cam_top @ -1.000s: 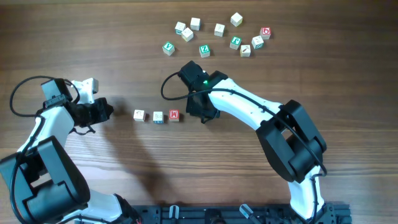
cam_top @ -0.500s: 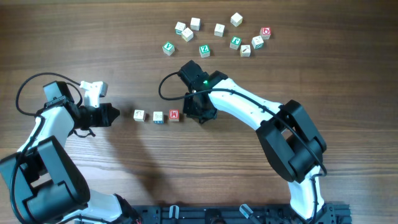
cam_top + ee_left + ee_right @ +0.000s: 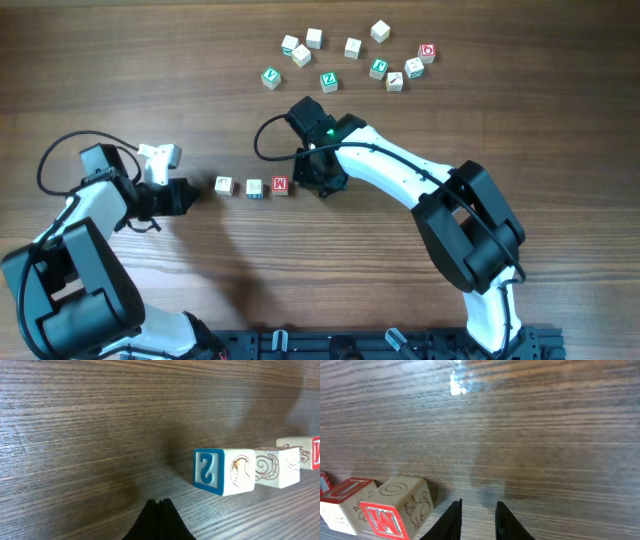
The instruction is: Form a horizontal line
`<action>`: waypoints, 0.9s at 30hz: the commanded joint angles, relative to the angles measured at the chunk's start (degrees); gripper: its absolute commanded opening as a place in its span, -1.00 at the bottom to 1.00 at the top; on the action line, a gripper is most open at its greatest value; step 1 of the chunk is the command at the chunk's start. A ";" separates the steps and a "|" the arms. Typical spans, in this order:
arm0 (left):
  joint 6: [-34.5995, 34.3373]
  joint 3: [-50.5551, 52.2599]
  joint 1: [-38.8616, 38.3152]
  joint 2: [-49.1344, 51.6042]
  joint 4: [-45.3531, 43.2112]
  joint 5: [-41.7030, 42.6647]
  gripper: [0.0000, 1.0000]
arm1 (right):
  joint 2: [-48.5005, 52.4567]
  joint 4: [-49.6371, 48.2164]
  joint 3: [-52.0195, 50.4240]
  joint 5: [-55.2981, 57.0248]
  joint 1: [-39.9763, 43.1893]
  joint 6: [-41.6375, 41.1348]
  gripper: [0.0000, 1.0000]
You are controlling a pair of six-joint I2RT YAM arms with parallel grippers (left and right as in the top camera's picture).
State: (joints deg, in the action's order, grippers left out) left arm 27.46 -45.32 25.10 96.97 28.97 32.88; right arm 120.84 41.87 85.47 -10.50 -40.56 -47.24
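Three pale cubes are set in a row (image 3: 252,186) running left to right on the tabletop (image 3: 120,80): brown-marked cube (image 3: 223,185), blue-marked cube (image 3: 254,188), red "M" cube (image 3: 280,184). The left hand (image 3: 183,196), pressed together and empty, is found just beside the brown-marked end. The right hand (image 3: 322,186), slightly parted with nothing between its fingers, is placed just beside the "M" end.

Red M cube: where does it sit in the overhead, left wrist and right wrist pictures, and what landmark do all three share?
Overhead: red M cube, right end of the three-cube row.
Left wrist: the cube at the far right edge, cut off.
Right wrist: the cube at lower left.
Shared landmark: the middle cube beside it.
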 commanded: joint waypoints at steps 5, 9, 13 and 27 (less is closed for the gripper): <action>-5.46 1.31 -0.37 -0.09 -6.38 -1.03 -0.92 | -1.75 -0.87 -0.81 -0.39 -0.09 0.76 -0.53; -5.86 1.36 -1.16 -0.02 -7.80 -1.01 -0.92 | -1.68 -0.83 -0.81 -0.09 -0.11 0.74 -0.54; -5.86 1.36 -3.13 1.33 -8.92 -0.98 -0.92 | -1.68 -1.16 -0.81 0.63 -0.76 2.67 -0.66; -5.86 1.36 -4.76 4.31 -9.03 -3.78 -0.92 | 0.59 -4.15 -0.81 7.04 -3.37 5.25 -0.91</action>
State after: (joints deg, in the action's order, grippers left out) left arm 21.87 -44.47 20.67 99.59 19.09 32.08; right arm 120.84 38.50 85.10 -4.91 -43.83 -43.16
